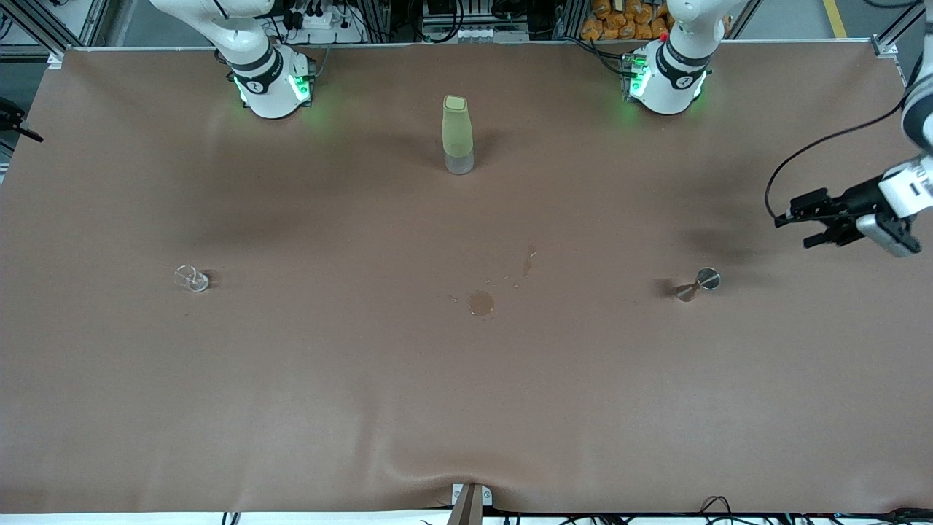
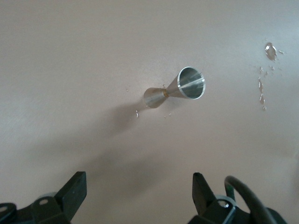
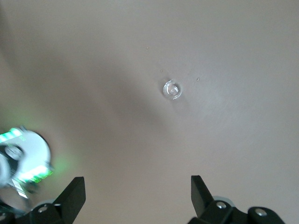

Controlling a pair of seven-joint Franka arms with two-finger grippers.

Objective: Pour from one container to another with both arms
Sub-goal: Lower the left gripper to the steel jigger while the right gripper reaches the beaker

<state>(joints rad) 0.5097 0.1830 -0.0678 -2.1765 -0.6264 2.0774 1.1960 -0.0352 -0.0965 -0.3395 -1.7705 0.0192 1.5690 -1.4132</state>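
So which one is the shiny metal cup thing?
Start at the brown table and go toward the left arm's end, past the wet puddle in the middle. The metal cup is there, alone. It's silver, pinched like an hourglass.

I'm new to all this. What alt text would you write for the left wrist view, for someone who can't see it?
A small metal jigger, shaped like two cones joined at their tips, stands on a brown table, seen from above. The left hand hangs open over the table near it, its two black fingers apart and holding nothing. Spilled droplets glisten on the table farther off.
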